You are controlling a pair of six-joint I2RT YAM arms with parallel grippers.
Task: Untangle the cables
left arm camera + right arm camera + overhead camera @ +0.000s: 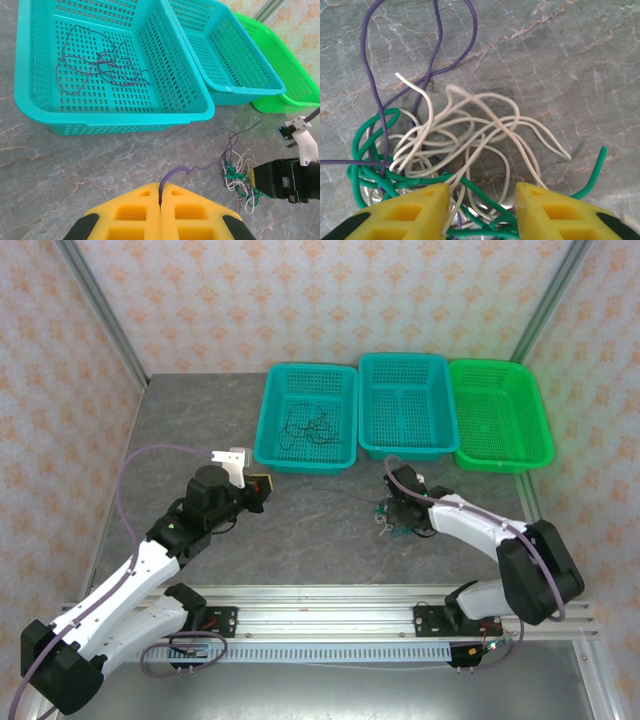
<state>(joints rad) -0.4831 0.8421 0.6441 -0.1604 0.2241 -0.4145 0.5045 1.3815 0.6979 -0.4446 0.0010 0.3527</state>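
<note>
Purple wire (175,172): limp, light, pinched in my left gripper (160,189). Right gripper (480,192) half-open over clump (470,120); take one strand.

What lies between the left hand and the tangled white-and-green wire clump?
A thin purple wire crossing bare grey marble tabletop, in the left wrist view.

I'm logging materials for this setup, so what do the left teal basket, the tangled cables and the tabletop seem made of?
The left teal basket: probably moulded plastic, glossy, slotted lattice walls. The tangled cables: thin wires in smooth plastic-looking insulation, white, green, purple, bending limply. The tabletop: grey with pale veins, matte; stone or printed laminate, unclear.
</note>
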